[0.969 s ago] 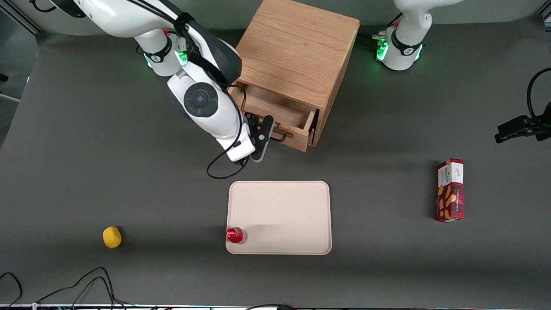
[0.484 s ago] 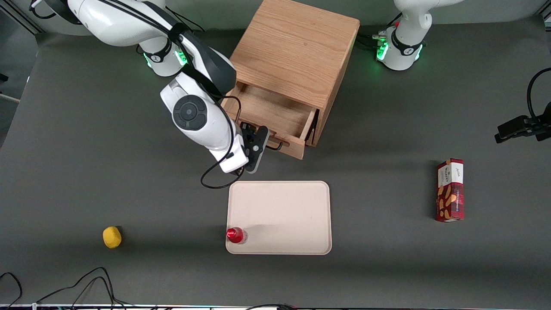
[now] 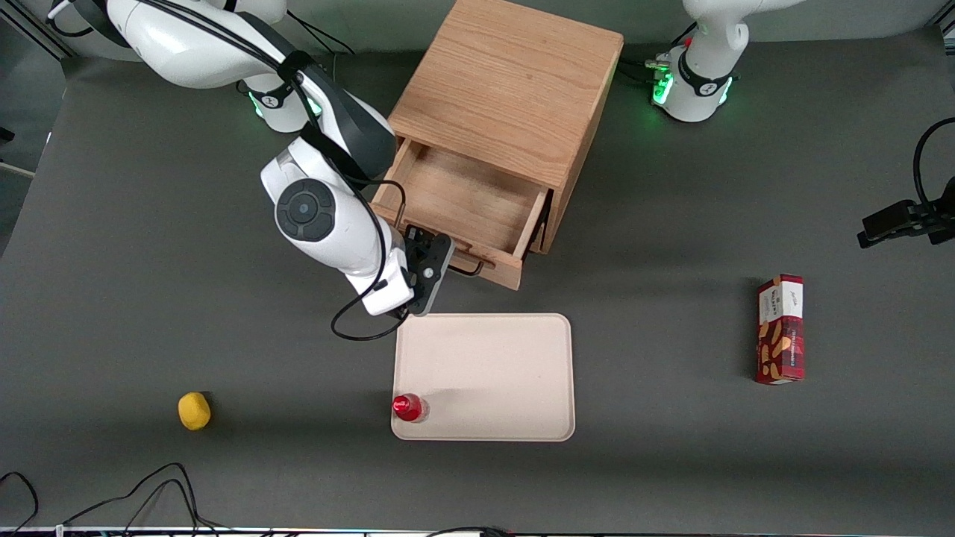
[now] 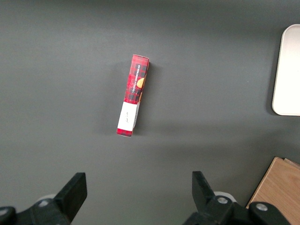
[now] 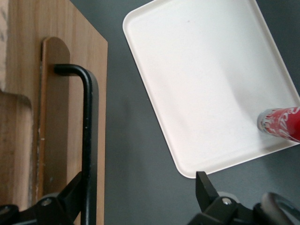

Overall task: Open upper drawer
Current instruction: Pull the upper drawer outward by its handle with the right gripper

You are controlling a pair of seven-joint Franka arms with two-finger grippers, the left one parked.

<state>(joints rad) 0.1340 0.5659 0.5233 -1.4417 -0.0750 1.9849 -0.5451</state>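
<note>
**A:** Start from the working arm's end of the table [image 3: 149, 246]. What's there?

**B:** A small yellow fruit [image 3: 194, 411], near the front camera and well apart from everything else. Next comes the right arm's gripper [image 3: 431, 262], in front of the cabinet [image 3: 515, 82]. Its fingers [image 5: 70, 199] are spread wide. The black wire handle [image 5: 86, 140] runs between them, right against one finger, with nothing clamped on it.

**A:** And the upper drawer [image 3: 462, 198]?

**B:** It's pulled well out of the cabinet, with its bare wooden floor showing and nothing inside. I'd say the job is nearly done, if not finished.

**A:** How would it handle?

**B:** It's stiff oak and empty, so probably light on its runners. The handle is thin, hard and likely slick, and it's the only sensible place to hold. I'd take it mid-span and pull square to the drawer front, because an off-centre pull could skew the drawer in its slot.

**A:** Anything in the way?

**B:** The cream tray [image 3: 485, 358] lies nearer the camera than the drawer front, with a red bottle [image 3: 409, 407] on its corner. A red box [image 3: 780, 328] sits toward the parked arm's end.
</note>
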